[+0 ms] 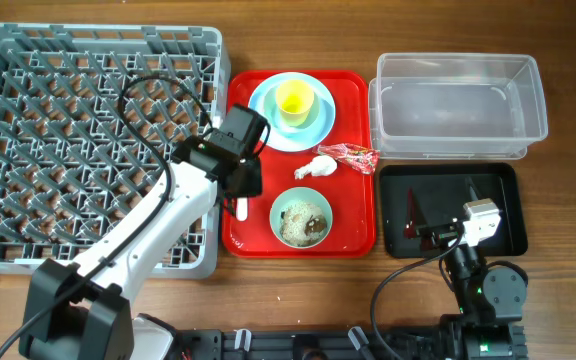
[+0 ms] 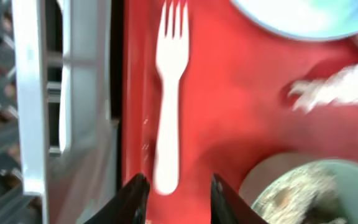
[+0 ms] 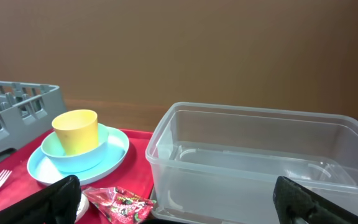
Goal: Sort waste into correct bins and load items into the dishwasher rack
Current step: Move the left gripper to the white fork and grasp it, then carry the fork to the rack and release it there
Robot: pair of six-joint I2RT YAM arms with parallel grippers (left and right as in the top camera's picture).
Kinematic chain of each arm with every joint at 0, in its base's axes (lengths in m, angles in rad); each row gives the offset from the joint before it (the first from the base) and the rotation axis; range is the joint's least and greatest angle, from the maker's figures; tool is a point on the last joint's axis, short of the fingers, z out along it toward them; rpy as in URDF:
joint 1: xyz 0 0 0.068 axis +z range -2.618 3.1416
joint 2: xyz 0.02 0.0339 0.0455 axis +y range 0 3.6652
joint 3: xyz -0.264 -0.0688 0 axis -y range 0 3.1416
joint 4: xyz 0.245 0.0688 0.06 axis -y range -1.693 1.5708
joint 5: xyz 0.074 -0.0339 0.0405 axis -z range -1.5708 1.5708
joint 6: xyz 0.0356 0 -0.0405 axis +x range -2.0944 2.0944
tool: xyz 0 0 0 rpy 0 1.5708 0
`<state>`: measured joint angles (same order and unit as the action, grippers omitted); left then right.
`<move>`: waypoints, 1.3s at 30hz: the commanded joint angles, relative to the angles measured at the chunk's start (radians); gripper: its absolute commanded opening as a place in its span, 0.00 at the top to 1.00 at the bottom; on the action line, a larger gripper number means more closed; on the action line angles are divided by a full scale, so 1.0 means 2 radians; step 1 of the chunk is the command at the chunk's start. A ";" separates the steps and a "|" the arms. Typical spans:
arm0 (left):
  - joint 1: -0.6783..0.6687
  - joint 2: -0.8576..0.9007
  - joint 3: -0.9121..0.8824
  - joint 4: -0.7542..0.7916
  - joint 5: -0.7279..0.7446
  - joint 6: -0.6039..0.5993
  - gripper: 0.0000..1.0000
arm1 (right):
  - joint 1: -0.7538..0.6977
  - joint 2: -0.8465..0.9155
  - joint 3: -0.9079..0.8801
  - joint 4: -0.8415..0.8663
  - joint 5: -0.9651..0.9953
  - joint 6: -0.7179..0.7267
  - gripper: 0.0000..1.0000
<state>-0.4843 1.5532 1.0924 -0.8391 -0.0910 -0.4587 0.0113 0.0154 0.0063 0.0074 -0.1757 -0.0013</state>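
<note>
Soft, even light is coming down on the brown wooden worktop, throwing only faint shadows, and the overhead view is looking crisp. The left wrist view is smearing badly, the white plastic fork going fuzzy-edged. The clear rectangular plastic tub is catching pale glare.

Grey rack. Just right of it, a white fork lies flat. Beyond: yellow cup upright in blue bowl on plate, tissue, red wrapper, green bowl holding rice. Farthest right: clear tub, black tray.
</note>
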 commanded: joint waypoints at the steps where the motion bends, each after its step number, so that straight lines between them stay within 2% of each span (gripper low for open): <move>1: 0.002 0.003 -0.004 0.036 -0.016 -0.039 0.67 | -0.002 -0.004 -0.001 0.002 0.003 0.002 0.00; 7: 0.002 0.019 -0.047 0.109 -0.048 -0.039 0.71 | -0.002 -0.004 -0.001 0.003 0.003 0.002 0.00; 19: 0.002 0.135 -0.047 0.154 -0.051 -0.039 0.73 | -0.002 -0.004 -0.001 0.003 0.003 0.002 0.00; 23: 0.002 0.139 -0.047 0.166 -0.042 -0.039 0.93 | -0.002 -0.004 -0.001 0.003 0.003 0.002 0.00; 27: 0.002 0.092 -0.012 0.145 -0.036 -0.031 0.96 | -0.002 -0.004 -0.001 0.003 0.003 0.002 0.00; 29: 0.002 0.033 0.009 0.135 -0.043 0.005 0.96 | -0.002 -0.004 -0.001 0.003 0.003 0.002 0.00; 32: 0.002 -0.054 0.011 0.131 -0.135 0.014 0.96 | -0.002 -0.004 -0.001 0.002 0.003 0.002 0.00; 34: 0.002 -0.092 0.011 0.123 -0.201 0.066 0.96 | -0.002 -0.004 -0.001 0.003 0.003 0.002 0.00; 36: 0.006 -0.101 0.011 0.114 -0.252 0.093 0.96 | -0.002 -0.004 -0.001 0.003 0.003 0.002 0.00; 39: 0.038 -0.074 0.010 0.101 -0.252 0.097 0.96 | -0.002 -0.004 -0.001 0.003 0.003 0.002 0.00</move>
<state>-0.4614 1.3567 1.1103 -0.6235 -0.5175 -0.3164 0.0113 0.0154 0.0063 0.0078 -0.1757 -0.0013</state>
